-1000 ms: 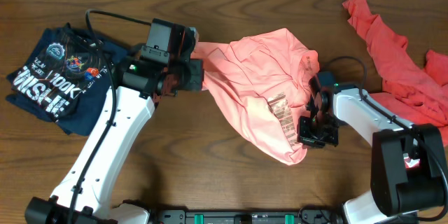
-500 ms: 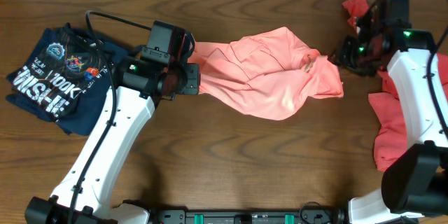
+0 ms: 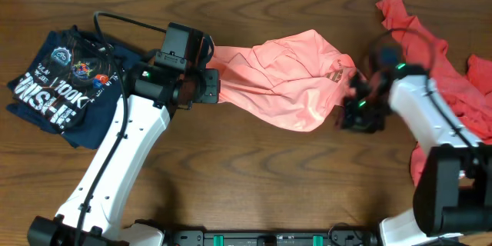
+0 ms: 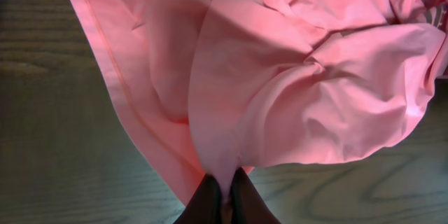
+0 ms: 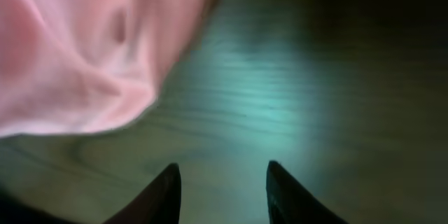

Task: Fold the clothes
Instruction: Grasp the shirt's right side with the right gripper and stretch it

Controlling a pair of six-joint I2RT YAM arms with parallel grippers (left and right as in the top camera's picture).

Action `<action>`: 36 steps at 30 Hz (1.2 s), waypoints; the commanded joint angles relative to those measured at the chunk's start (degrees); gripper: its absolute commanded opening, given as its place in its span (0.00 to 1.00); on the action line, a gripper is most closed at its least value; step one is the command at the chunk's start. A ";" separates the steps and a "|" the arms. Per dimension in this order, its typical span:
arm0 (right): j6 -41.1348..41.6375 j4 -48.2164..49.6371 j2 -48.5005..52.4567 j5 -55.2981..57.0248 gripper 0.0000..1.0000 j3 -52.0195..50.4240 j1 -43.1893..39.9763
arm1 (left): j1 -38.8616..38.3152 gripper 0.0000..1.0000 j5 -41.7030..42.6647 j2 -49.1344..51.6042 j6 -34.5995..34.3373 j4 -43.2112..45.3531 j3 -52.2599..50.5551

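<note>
Left claw [image 3: 217, 88]: shut tight on a pinched fold of the light salmon-pink cotton T-shirt [image 3: 284, 84]. In the wrist view the dark fingertips [image 4: 207, 200] meet with cloth caught between them.

Cloth ahead of the left claw: the salmon-pink shirt fans outward from the pinch in a broad creased sheet, with one hemmed edge running away to the claw's left. It lies bunched on the dark brown wooden table [image 3: 254, 192] (not spread flat).

Right claw [image 5: 222, 182]: fingers held apart, gripping nothing, with only bare wood grain between them. The overhead view shows it blurred.

Cloth near the right claw: a rounded edge of the salmon-pink shirt lies ahead and to the left of the fingers, near but apart from them. From above, the claw sits just beside the shirt's end farthest from the left claw.

Bronze block lettering [image 3: 337, 71]: a small patch on the shirt, close to the right claw (too small to read).

Beyond the right claw: a rumpled coral-red T-shirt [image 3: 430, 54] lies outward of the right arm, stretching from the table's far edge down past the arm's side.

Behind the left claw: a pile of navy printed T-shirts [image 3: 58, 84] with white and multicoloured graphics lies well apart from the claw, past the white arm.
</note>
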 commanded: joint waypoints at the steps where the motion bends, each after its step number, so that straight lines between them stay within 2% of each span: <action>1: -2.62 6.38 -0.04 -7.02 0.41 -5.07 3.48 | 0.24 0.06 -0.76 -0.28 0.35 0.04 -0.07; 5: -0.98 17.75 -0.04 -6.95 0.39 -9.64 6.12 | 0.24 0.06 -0.76 -0.28 0.35 0.02 -0.07; 8: 1.33 26.23 -0.04 -6.95 0.27 -11.65 6.88 | 0.24 0.06 -0.76 -0.28 0.35 0.04 -0.07; 10: 2.43 31.06 -0.04 -6.97 0.25 -11.96 6.97 | 0.24 0.06 -0.76 -0.28 0.35 0.04 -0.07; 14: 4.63 36.37 -0.70 -8.98 0.20 -10.12 6.49 | 0.24 0.06 -0.76 -0.28 0.35 0.02 -0.07; 19: 4.76 38.40 -1.62 -8.59 0.17 -1.90 4.50 | 0.24 0.06 -0.76 -0.28 0.35 0.07 -0.07; 22: 4.74 38.71 -1.60 -7.54 0.21 1.11 4.24 | 0.24 0.06 -0.76 -0.28 0.35 0.04 -0.07; 24: 4.74 36.76 -1.60 -7.52 0.29 1.57 4.31 | 0.24 0.06 -0.76 -0.28 0.33 0.04 -0.07; 27: 4.70 29.33 -1.62 -4.20 0.31 1.57 4.11 | 0.24 0.06 -0.76 -0.28 0.33 0.04 -0.07; 31: 4.74 22.23 -2.64 5.70 0.35 1.57 2.29 | 0.24 0.06 -0.76 -0.28 0.35 0.04 -0.07; 36: 4.76 23.26 -6.71 10.54 0.45 1.60 -4.83 | 0.24 0.06 -0.76 -0.28 0.35 0.04 -0.07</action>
